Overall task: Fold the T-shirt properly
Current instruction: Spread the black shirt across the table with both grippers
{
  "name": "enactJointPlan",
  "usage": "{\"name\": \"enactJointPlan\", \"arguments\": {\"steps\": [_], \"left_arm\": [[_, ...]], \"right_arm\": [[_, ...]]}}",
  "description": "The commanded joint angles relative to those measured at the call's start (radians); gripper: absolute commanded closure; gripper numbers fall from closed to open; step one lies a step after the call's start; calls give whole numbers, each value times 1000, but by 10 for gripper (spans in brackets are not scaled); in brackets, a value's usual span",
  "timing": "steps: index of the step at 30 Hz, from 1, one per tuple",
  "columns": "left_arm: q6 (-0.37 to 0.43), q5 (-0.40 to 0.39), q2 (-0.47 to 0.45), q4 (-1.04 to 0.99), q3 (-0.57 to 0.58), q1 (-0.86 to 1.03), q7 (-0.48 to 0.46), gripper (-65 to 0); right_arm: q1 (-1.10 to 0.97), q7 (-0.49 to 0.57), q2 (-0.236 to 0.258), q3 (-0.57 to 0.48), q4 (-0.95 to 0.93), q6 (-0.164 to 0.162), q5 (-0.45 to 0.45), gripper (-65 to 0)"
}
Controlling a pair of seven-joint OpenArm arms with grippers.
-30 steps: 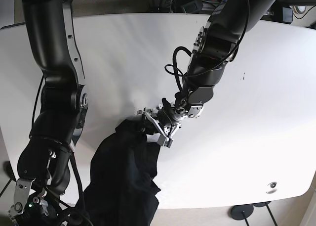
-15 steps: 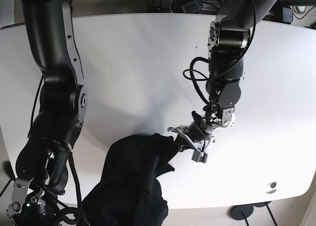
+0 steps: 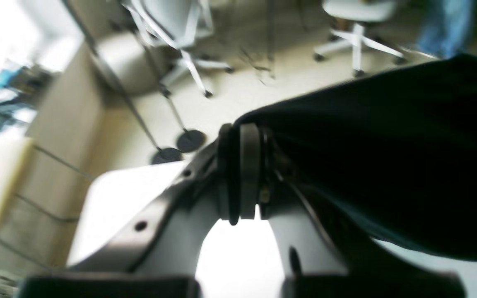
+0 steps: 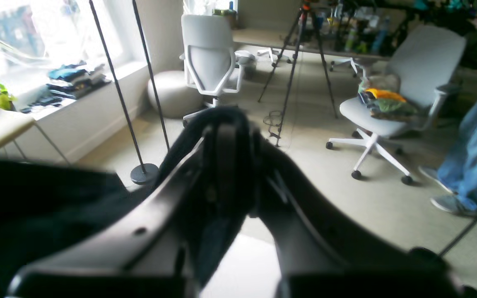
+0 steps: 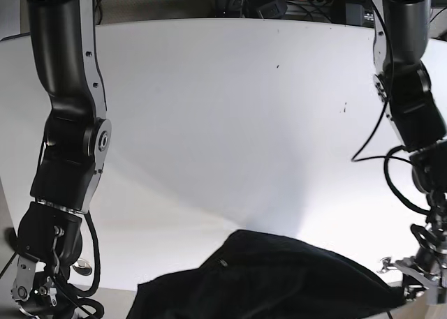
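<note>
T-shirt (image 5: 279,280) spread across near table (image 5: 223,123) edge, long axis running arm to arm. Left gripper (image 5: 412,277) clamped on one end, right gripper (image 4: 226,136) pinching the other, both high above table. Neither nearer; garment slack between.

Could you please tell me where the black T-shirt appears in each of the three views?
Base: T-shirt spread along the bottom edge.
Left wrist: T-shirt fills the right side.
Right wrist: T-shirt at lower left.
Shared landmark: white table, under the cloth.
</note>
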Motion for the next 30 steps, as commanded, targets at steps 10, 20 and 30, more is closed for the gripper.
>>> {"name": "enactJointPlan", "arguments": {"steps": [10, 20, 30], "left_arm": [[-82, -15, -128, 186, -175, 63, 90, -14], [-174, -15, 47, 505, -496, 715, 90, -13], [-236, -9, 194, 674, -729, 1152, 87, -11]], "right_arm": [[-350, 25, -5, 99, 129, -16, 23, -19], [-874, 14, -38, 104, 350, -22, 162, -19], [-1174, -41, -44, 163, 531, -13, 162, -19]]}}
